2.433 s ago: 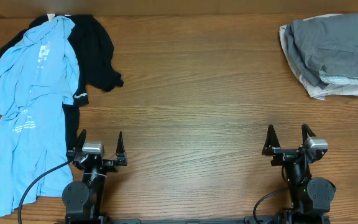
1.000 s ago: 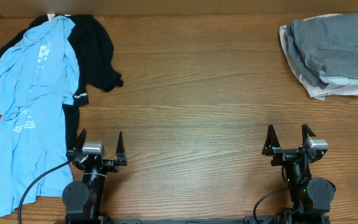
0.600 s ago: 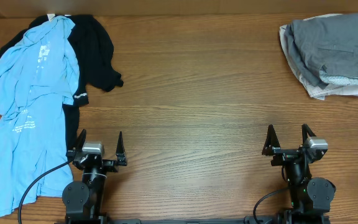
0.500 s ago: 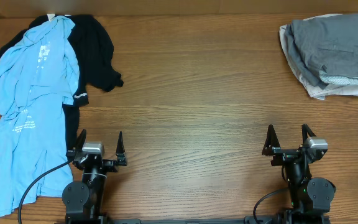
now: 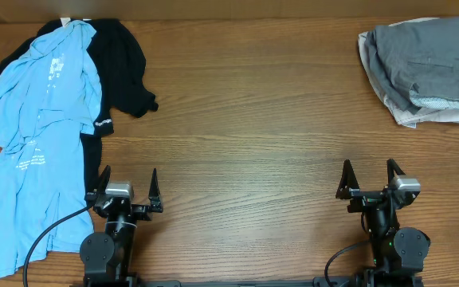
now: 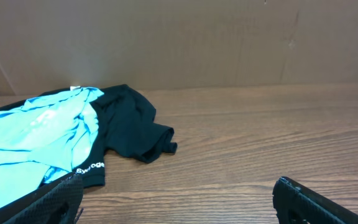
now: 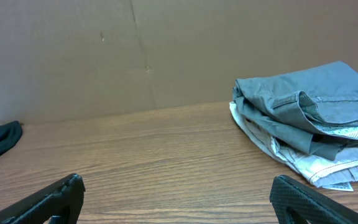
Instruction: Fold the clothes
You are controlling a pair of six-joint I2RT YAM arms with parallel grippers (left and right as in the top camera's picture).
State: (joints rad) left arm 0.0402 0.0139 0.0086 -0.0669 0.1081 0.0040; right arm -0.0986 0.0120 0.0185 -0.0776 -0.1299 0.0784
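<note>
A light blue T-shirt with white lettering lies crumpled along the table's left side, spread over a black shirt with a small white logo. Both show in the left wrist view too, the light blue T-shirt at the left and the black shirt beside it. My left gripper stands open at the front edge, just right of the blue shirt's lower part, holding nothing. My right gripper stands open at the front right, far from both shirts. In the wrist views the left gripper and right gripper hang over bare wood.
A folded pile of grey and white garments sits at the back right corner, seen also as the folded pile in the right wrist view. A brown cardboard wall stands behind the wooden table.
</note>
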